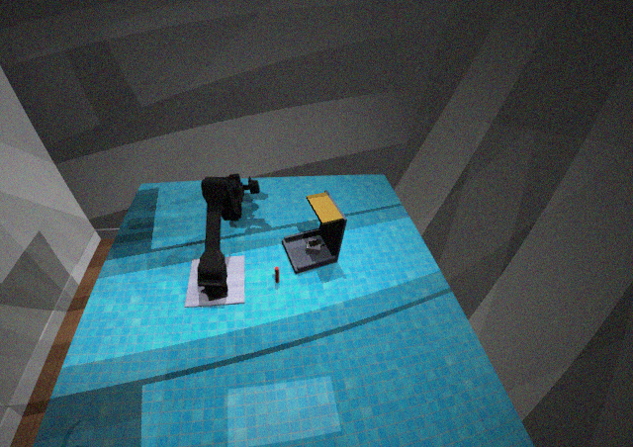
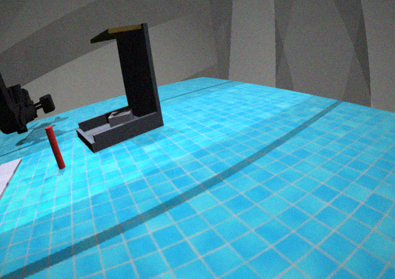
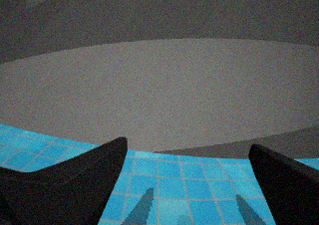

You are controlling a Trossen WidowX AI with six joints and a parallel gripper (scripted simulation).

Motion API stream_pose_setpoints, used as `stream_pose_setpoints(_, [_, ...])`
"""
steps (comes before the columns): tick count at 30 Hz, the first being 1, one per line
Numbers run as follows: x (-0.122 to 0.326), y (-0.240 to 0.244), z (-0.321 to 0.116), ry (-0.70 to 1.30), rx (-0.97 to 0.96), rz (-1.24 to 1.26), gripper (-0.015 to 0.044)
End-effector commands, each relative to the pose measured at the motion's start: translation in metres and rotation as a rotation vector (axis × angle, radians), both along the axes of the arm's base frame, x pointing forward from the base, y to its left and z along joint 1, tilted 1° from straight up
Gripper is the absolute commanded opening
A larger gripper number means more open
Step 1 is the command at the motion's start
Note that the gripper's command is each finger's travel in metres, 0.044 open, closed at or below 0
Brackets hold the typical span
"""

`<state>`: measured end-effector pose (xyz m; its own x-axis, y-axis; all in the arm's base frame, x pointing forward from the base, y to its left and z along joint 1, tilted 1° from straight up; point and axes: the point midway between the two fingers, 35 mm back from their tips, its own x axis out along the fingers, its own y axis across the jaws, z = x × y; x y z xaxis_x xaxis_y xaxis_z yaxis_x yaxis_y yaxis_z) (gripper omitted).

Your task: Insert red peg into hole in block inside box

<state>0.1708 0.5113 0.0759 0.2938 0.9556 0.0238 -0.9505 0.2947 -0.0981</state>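
A red peg (image 1: 277, 274) (image 2: 55, 147) stands upright on the table in front of the box's open front. The box (image 1: 315, 267) (image 2: 127, 134) has a low dark rim and a tall back wall. A yellow-topped flat roof (image 1: 325, 208) (image 2: 124, 29) sticks out from that wall. The grey block (image 1: 313, 245) (image 2: 120, 118) with a hole in its top sits on the box floor below the roof. My gripper (image 3: 189, 148) is open and empty, raised above the table and away from both peg and box. In the top view it is up beyond the peg, left of the roof.
The arm (image 1: 213, 232) rises from a pale base mat (image 1: 235, 284). The blue tiled table (image 1: 357, 355) (image 2: 239, 205) (image 3: 169, 180) carries shadow bands and the arm's shadow. The wrist view shows the table's far edge and grey walls, with no peg or box.
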Motion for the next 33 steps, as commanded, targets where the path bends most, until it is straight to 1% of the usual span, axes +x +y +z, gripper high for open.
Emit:
stream_pose_setpoints(1, [0.001, 0.0, 0.0, -0.003, -0.003, -0.003, 0.0426])
stream_pose_setpoints(2, [0.004, -0.002, 0.001, -0.011, -0.011, -0.011, 0.044])
stream_pose_setpoints(16, [0.07, -0.046, 0.02, -0.23, -0.274, -0.223, 0.044])
stream_pose_setpoints(33, [0.129, -0.13, 0.038, -0.458, -0.675, -0.401, 0.044])
